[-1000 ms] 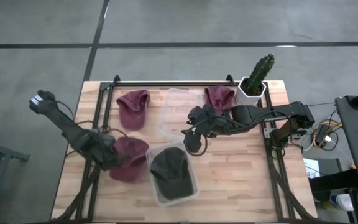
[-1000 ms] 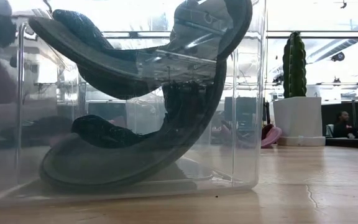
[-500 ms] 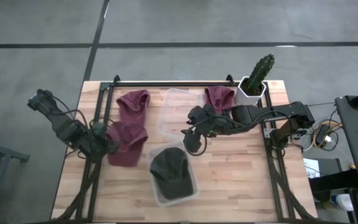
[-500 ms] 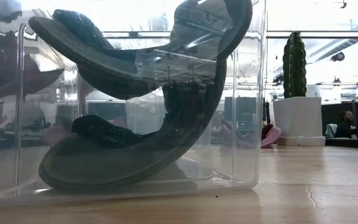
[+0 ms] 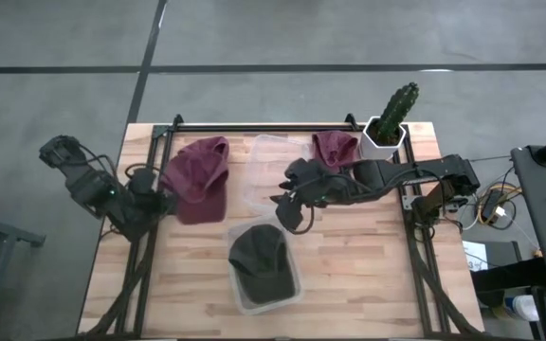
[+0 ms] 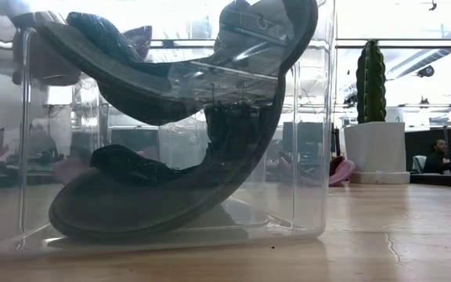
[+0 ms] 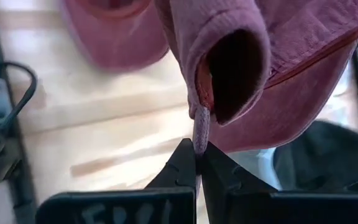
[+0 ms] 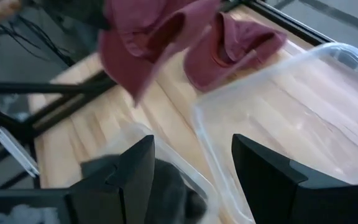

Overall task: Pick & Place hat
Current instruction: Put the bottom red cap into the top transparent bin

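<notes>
Though half-hidden by its load, left gripper (image 7: 196,163) jaws clamped on maroon hat (image 5: 195,178); right gripper (image 8: 191,177) released.

Two dark, near-black jointed arms, thin black cables looping along links. Left gripper (image 7: 197,163): matte black fingers tapering to narrow tips, faint lettering on black base. Right gripper (image 8: 191,168): broad, angular black fingers.

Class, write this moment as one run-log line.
left gripper: shut on maroon hat, lifted | right gripper: open, over empty bin
</notes>
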`<state>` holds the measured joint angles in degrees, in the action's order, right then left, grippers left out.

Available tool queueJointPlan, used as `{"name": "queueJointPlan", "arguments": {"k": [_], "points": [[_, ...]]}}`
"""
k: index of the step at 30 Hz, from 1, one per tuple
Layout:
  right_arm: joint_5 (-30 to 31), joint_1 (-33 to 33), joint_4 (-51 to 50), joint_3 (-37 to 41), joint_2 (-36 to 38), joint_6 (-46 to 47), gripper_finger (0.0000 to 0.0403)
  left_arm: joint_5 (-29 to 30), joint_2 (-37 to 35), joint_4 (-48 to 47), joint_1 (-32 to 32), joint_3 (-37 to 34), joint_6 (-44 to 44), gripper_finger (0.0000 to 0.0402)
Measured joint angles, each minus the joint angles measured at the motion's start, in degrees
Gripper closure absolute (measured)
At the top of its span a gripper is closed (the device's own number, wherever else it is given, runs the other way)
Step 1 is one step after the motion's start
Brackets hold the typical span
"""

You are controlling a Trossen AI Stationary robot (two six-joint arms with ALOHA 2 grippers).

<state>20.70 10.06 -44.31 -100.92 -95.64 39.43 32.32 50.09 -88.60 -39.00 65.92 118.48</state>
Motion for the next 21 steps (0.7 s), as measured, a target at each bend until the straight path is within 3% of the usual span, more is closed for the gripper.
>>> {"name": "queueJointPlan", "arguments": {"k": [6, 15, 21], "points": [[-2.8, -0.1, 8.4, 0.0, 0.0, -0.8, 0.0195, 7.5, 0.1, 1.2, 0.0, 1.2, -1.4, 0.0399], [-4.0, -0.9, 13.6, 0.0, -0.1, 0.0, 0.0195, 21.0, 0.1, 6.4, 0.0, 3.0, -12.5, 0.0399], [-2.3, -2.2, 15.5, 0.1, -0.1, 1.4, 0.0195, 25.0, 0.4, 18.5, 0.0, 3.2, -23.4, 0.0399]]}}
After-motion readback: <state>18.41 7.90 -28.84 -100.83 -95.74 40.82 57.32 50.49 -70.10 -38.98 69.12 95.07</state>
